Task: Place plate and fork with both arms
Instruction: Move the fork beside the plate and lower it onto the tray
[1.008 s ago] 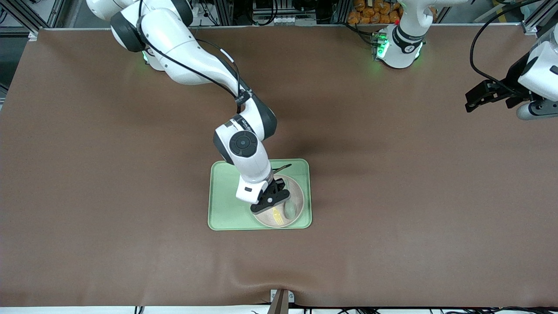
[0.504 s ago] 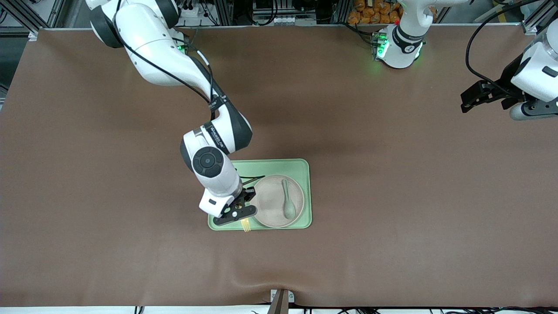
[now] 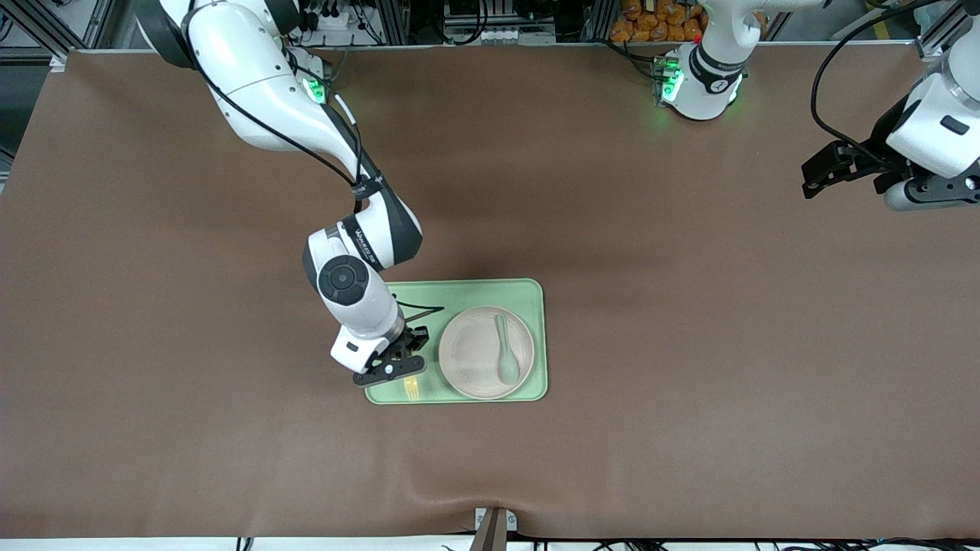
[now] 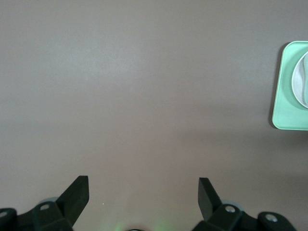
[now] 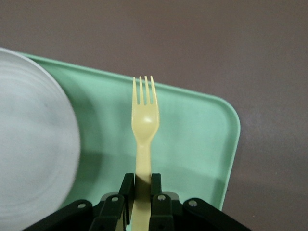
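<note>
Front view shows the right gripper (image 3: 390,369), jaws clenched on the fork (image 3: 412,389), shifted off the plate (image 3: 486,353) to bare tray (image 3: 459,292) toward the right arm's end; release seems next. Left gripper (image 3: 823,167) waits, jaws released, near that arm's surface edge.

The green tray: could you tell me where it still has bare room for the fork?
The tray is bare beside the plate toward the right arm's end, under the right gripper holding the fork. The plate's end is crowded.

Pale green tray (image 3: 467,295) on brown table (image 3: 689,321), spoon (image 3: 506,353) above
</note>
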Available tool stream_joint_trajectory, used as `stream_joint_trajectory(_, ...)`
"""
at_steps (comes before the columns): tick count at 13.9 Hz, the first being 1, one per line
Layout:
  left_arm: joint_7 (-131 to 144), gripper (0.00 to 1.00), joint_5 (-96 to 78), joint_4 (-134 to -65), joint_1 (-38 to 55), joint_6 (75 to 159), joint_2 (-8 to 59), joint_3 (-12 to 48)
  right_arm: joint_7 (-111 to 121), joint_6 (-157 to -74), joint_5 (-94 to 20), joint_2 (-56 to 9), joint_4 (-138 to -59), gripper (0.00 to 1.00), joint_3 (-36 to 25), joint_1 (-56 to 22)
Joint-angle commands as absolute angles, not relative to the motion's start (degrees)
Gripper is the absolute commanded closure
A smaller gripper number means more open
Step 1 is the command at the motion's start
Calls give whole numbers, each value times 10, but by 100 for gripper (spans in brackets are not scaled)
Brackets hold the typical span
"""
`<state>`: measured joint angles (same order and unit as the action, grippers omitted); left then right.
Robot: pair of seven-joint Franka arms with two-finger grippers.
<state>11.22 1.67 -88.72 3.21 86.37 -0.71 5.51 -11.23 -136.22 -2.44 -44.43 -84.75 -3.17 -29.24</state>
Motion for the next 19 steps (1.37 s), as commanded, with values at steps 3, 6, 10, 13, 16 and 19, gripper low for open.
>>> stream_joint_trajectory(3, 113, 0, 9, -892, 29, 874, -12, 65, -136, -1378, -31, -409, -911, 100, -25, -279)
stream_joint_trajectory(6, 113, 0, 8, -893, 31, 875, -11, 66, -149, -1399, -31, -416, -912, 94, -25, -281)
stream_joint_trajectory(10, 112, 0, 11, -892, 33, 879, -11, 71, -159, -1402, -31, -420, -912, 57, -25, -292)
stream_joint_trajectory(13, 112, 0, 11, -892, 31, 879, -12, 77, -156, -1400, -30, -420, -911, 7, -25, -293)
stream_joint_trajectory(16, 113, 0, 11, -893, 32, 885, -11, 78, -149, -1396, -29, -414, -900, 0, -25, -287)
stream_joint_trajectory(19, 113, 0, 11, -894, 33, 885, -11, 78, -151, -1393, -30, -394, -893, 0, -25, -279)
